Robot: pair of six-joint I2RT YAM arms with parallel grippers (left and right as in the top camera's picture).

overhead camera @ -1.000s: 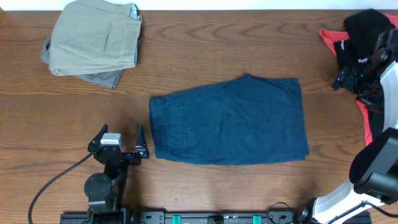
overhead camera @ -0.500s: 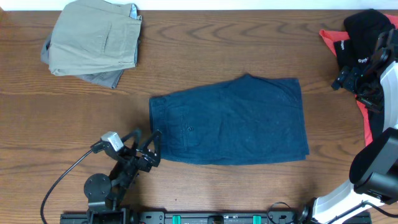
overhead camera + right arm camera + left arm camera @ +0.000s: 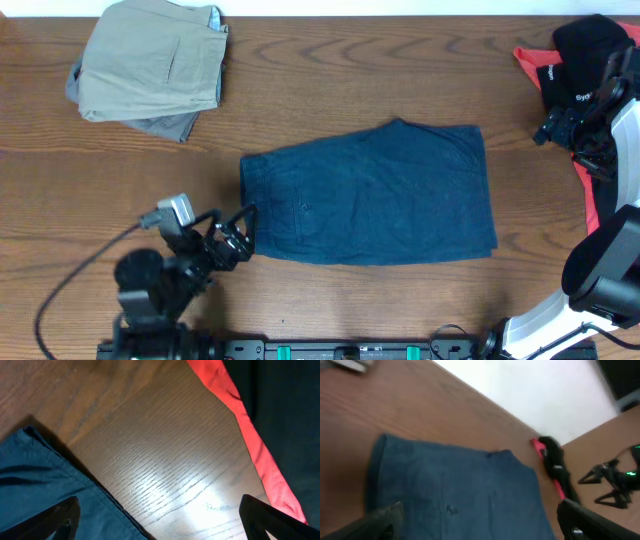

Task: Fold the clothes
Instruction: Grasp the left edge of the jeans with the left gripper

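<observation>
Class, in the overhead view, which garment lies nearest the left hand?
The navy shorts, spread flat mid-table, with the left hand at their left edge. The tan shorts lie folded at the far edge; the black top is far right.

The black top (image 3: pixel 585 48) bears white letters beginning "Sy".

Navy shorts (image 3: pixel 370 195), tan shorts (image 3: pixel 150 65), possibly grey pair (image 3: pixel 168 124) beneath, brown wood-grain table (image 3: pixel 350 80)

- Robot lab bench: a black rail (image 3: pixel 330 351) is running along the wood-grain counter's (image 3: pixel 330 90) near edge, carrying a robot arm (image 3: pixel 150 290).
- A loose cable (image 3: pixel 128 231) is trailing beside that rail.
</observation>
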